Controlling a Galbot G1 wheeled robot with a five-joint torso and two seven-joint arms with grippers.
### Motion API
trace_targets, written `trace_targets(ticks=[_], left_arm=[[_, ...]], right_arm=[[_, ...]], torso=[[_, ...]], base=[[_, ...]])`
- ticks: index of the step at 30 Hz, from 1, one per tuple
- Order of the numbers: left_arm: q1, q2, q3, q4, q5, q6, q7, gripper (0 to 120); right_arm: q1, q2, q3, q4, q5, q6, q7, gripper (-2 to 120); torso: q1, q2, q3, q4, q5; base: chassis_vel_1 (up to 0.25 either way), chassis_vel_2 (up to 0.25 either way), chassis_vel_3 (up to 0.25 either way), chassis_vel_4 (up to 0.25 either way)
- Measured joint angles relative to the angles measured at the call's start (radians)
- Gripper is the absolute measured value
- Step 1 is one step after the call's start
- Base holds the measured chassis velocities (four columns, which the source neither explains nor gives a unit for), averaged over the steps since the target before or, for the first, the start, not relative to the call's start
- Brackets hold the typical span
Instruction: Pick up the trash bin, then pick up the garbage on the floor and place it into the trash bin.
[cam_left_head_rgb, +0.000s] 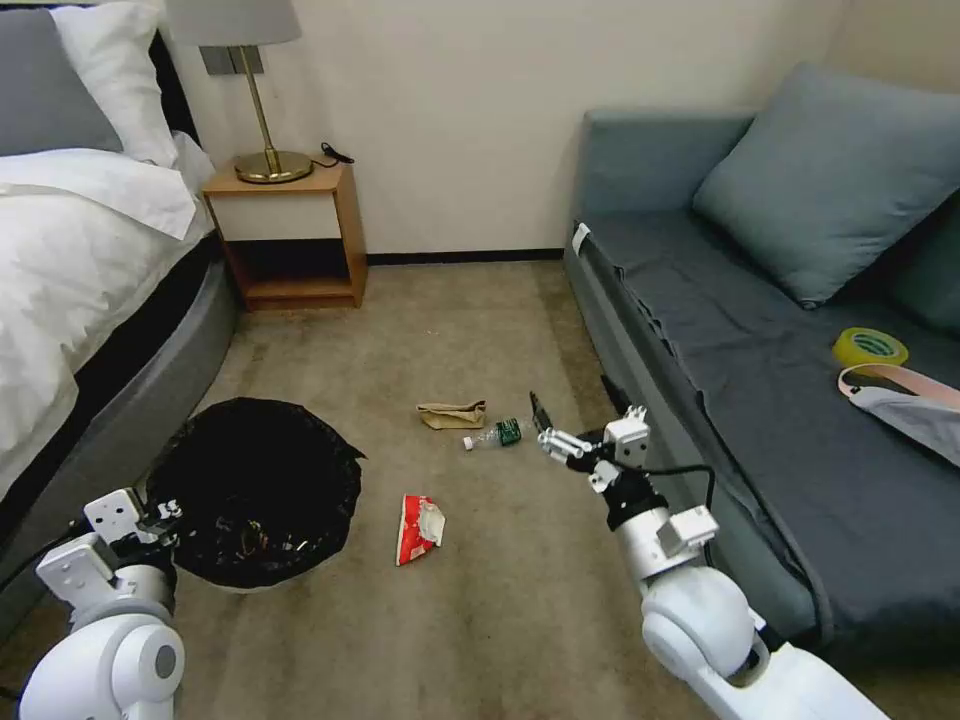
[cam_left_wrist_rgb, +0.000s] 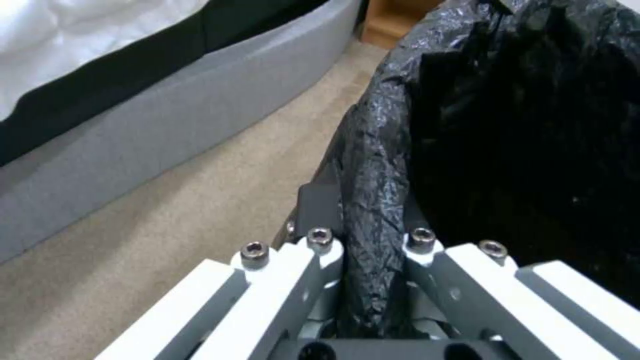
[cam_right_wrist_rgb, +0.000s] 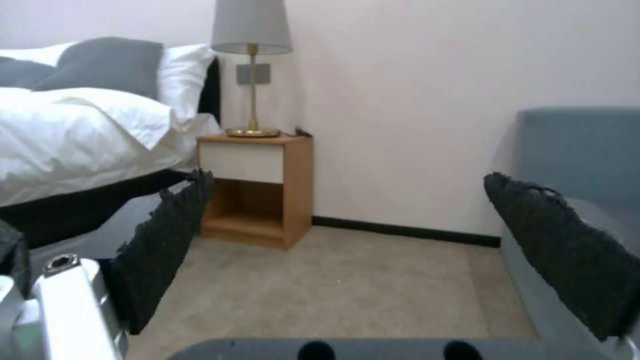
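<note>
The trash bin (cam_left_head_rgb: 255, 480), lined with a crinkled black bag, is on the carpet beside the bed. My left gripper (cam_left_head_rgb: 165, 520) is at its near-left rim, and in the left wrist view the left gripper (cam_left_wrist_rgb: 373, 220) is shut on the bag-covered rim of the trash bin (cam_left_wrist_rgb: 520, 125). Garbage lies on the floor: a red-and-white packet (cam_left_head_rgb: 418, 528), a crumpled brown paper bag (cam_left_head_rgb: 452, 413) and a small clear bottle (cam_left_head_rgb: 495, 435). My right gripper (cam_left_head_rgb: 575, 408) hovers open just right of the bottle, and the right gripper (cam_right_wrist_rgb: 363, 250) has nothing between its pads.
A bed (cam_left_head_rgb: 70, 260) runs along the left, with a wooden nightstand (cam_left_head_rgb: 295, 235) and lamp at the back wall. A grey-blue sofa (cam_left_head_rgb: 760, 380) lines the right, with a cushion, a yellow tape roll (cam_left_head_rgb: 868, 347) and a cloth item on it. Open carpet lies between them.
</note>
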Motion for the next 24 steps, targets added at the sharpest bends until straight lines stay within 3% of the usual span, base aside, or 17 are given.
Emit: trace_targets(ticks=[24], left_arm=[[-0.002, -0.003, -0.017, -0.006, -0.01, -0.003, 0.003, 4]], right_arm=[[-0.012, 0.041, -0.042, -0.051, -0.069, 0.013, -0.002, 100]], torso=[[0.0, 0.0, 0.0, 0.0, 0.0]], base=[[-0.007, 0.006, 0.004, -0.006]])
